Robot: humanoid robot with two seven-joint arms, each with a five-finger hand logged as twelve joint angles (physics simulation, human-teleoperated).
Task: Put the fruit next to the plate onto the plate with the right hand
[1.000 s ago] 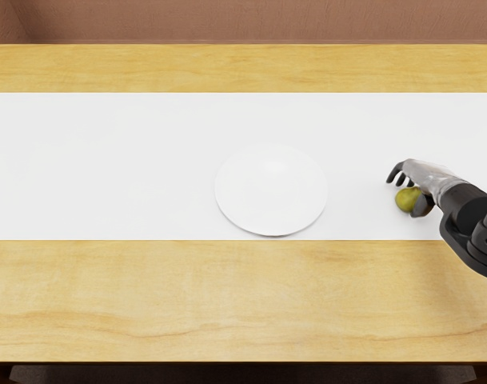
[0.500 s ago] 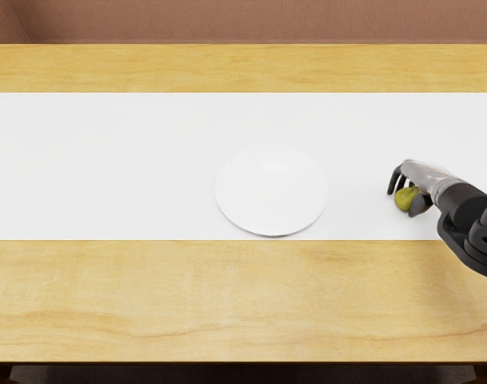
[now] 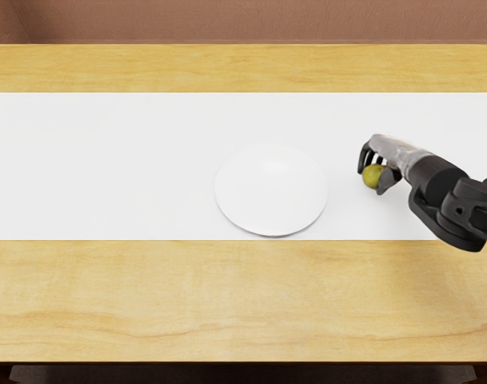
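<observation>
"Starting at the right robot hand [image 3: 383,160]: what has it got?"

"Its dark fingers [image 3: 361,158] are curled down around a small yellow-green fruit [image 3: 373,176], and the thumb closes in from the near side. It reads as a closed grasp. Much of the fruit shows between the digits. It may be a pear, but too much is covered to be sure."

"Where does that put the fruit?"

"Inside the hand, over the white runner [image 3: 107,160] that crosses the wooden worktop [image 3: 227,296]. It is to the right of the white plate [image 3: 271,192], near its rim but apart from it. The plate holds nothing. From this angle I cannot tell whether the fruit hangs clear of the runner or touches it."

"Which step is that, then?"

"The carry, I would judge. The grasp is made, but the fruit is not yet over the plate, so release is some way off."

"What does the next move call for?"

"Travel to the left and a little nearer, high enough to pass over the rim, until the fruit is above the plate's middle. Then comes a low set-down and a slow opening of the fingers. A rounded fruit on a shallow plate could roll if dropped."

"Any other arm?"

"Only the right arm, entering from the right edge."
</observation>
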